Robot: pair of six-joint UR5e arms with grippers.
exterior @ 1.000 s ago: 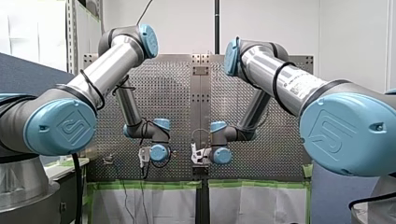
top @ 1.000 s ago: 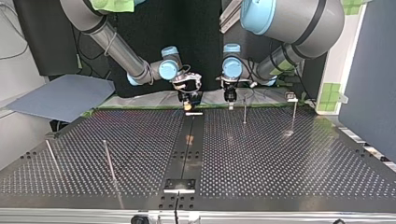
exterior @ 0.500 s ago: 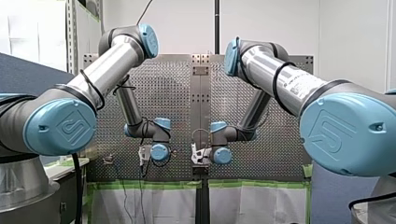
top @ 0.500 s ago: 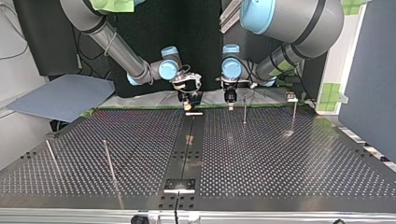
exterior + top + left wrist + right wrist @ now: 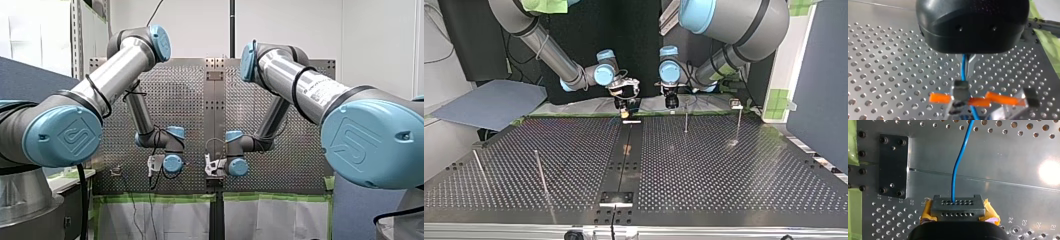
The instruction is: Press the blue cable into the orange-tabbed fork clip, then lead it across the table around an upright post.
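In the left wrist view the blue cable (image 5: 963, 67) runs between my left gripper's (image 5: 965, 63) metal fingers, which are open. Just ahead of them it drops into the orange-tabbed fork clip (image 5: 961, 88). My right gripper (image 5: 958, 212), with yellow pads (image 5: 926, 213), is shut on a grey perforated connector block (image 5: 958, 206), and the cable (image 5: 958, 167) leaves that block across the plate. In the top view both grippers hang side by side at the table's far edge, my right gripper (image 5: 626, 106) left of my left gripper (image 5: 671, 102).
Two upright posts (image 5: 686, 120) (image 5: 739, 122) stand near my left gripper in the top view. Two more posts (image 5: 540, 171) (image 5: 479, 169) lean at the near left. A black plate (image 5: 893, 166) is bolted across the table's centre seam. Green tape (image 5: 574, 115) lines the far edge.
My left gripper's fingers have opened. Its wrist has shifted slightly toward my right gripper. The right arm has not moved.
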